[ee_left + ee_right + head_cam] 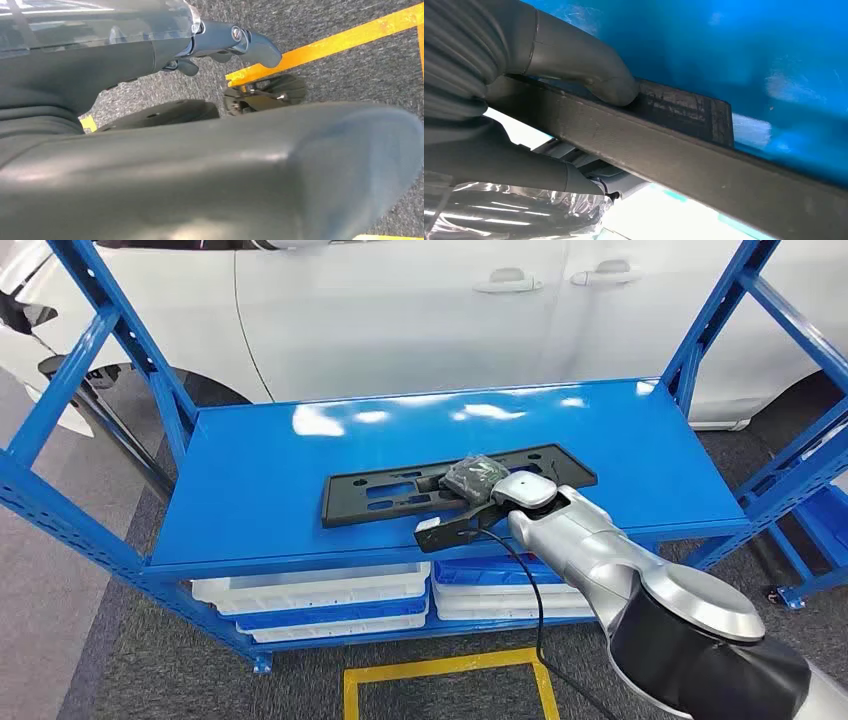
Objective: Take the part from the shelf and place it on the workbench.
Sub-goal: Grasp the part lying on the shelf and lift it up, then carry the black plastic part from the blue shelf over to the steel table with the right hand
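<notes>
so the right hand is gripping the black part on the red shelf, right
Not quite: the shelf is blue, not red, as the head view shows. The right hand is indeed gripping the black part there, its thumb pressed on top in the right wrist view.

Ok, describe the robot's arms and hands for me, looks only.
The right arm is silver metal in rounded segments with a black elbow section, and a black cable runs along it. The right hand is dark, with a grey ribbed cover and thick grey thumb in the wrist view. The left hand shows dark grey-blue fingers, clear plastic film over the wrist.
</notes>
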